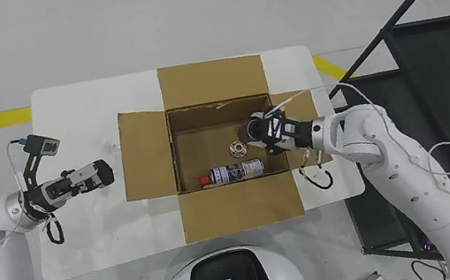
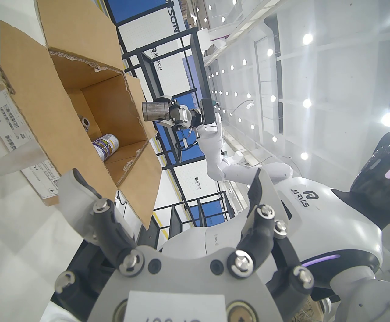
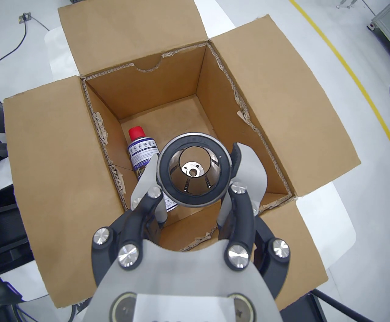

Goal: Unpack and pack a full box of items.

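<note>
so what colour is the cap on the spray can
Red cap, clearest in the right wrist view.

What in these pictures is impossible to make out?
- Right wrist view: lower half of the spray can, hidden behind the held metal cylinder.
- Top view: the small metal part in the cardboard box, too small to identify.
- Left wrist view: most of the box floor, behind its near wall.
</note>
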